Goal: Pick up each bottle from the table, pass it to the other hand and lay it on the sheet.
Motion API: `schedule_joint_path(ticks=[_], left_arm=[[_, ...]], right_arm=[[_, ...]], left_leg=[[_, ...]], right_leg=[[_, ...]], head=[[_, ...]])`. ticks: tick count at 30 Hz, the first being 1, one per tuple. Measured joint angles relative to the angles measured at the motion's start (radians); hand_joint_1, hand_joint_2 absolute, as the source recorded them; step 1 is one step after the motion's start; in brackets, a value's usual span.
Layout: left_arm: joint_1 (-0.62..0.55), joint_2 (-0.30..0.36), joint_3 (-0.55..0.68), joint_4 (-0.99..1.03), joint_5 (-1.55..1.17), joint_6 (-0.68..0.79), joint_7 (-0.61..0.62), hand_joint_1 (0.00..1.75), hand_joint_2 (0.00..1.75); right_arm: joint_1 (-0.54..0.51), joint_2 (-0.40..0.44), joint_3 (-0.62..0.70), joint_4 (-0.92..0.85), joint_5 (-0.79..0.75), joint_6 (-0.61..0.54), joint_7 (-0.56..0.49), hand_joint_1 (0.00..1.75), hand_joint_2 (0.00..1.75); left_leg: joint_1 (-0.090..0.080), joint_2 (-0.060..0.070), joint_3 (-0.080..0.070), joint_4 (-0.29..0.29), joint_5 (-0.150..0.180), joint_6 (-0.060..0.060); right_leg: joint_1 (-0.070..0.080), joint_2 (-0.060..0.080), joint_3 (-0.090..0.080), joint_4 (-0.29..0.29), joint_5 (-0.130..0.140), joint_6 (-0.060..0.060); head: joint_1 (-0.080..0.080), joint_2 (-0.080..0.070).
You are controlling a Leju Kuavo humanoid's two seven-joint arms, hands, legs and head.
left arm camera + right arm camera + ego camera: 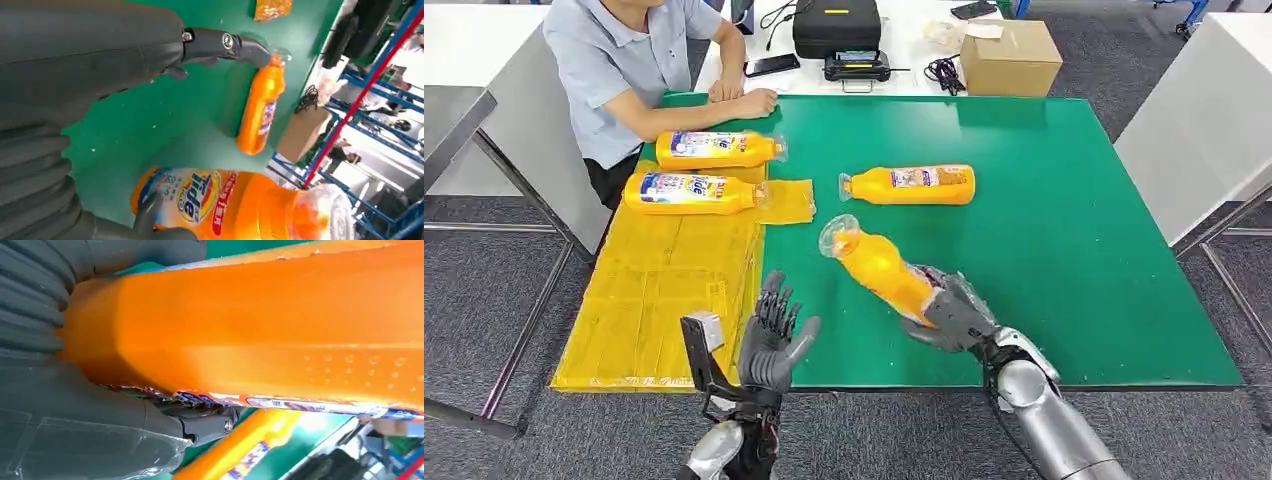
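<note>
Even, bright overhead light filled the head view, and the green rectangular table mat point(1064, 250) carried only soft, short shadows and a pale sheen. In the left wrist view the background beyond the blue metal shelving point(370, 95) was washed out and blurred. The right wrist view sat too close, so the held orange plastic bottle point(260, 330) was soft and glossy

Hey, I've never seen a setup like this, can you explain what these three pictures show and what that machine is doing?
It is a humanoid robot with two silver arms. The wide picture comes from its head, looking down at a green table. The other two come from cameras at its wrists.

Its right hand holds an orange bottle above the table. Its left hand is open, fingers spread, beside it.

Another bottle lies on the green. Two bottles lie on a yellow sheet. A person sits at the far corner.
</note>
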Motion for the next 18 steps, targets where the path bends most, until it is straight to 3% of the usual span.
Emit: schedule_joint_path(ticks=[10, 18], left_arm=[[-0.036, 0.0, -0.023, 0.015, -0.039, 0.02, -0.05, 0.0, 1.75], [-0.063, 0.002, -0.051, 0.045, -0.108, 0.03, -0.023, 0.0, 1.75]], right_arm=[[-0.022, 0.02, 0.07, 0.013, 0.032, -0.019, 0.022, 1.75, 1.75], [-0.047, 0.025, 0.101, 0.045, 0.052, -0.029, 0.039, 1.75, 1.75]], left_leg=[[0.0, 0.0, 0.0, 0.0, 0.0, 0.0], [0.0, 0.0, -0.002, 0.0, 0.0, 0.0]], right_leg=[[0.0, 0.0, 0.0, 0.0, 0.0, 0.0], [0.0, 0.0, -0.001, 0.0, 0.0, 0.0]], head=[[0.0, 0.0], [0.0, 0.0]])
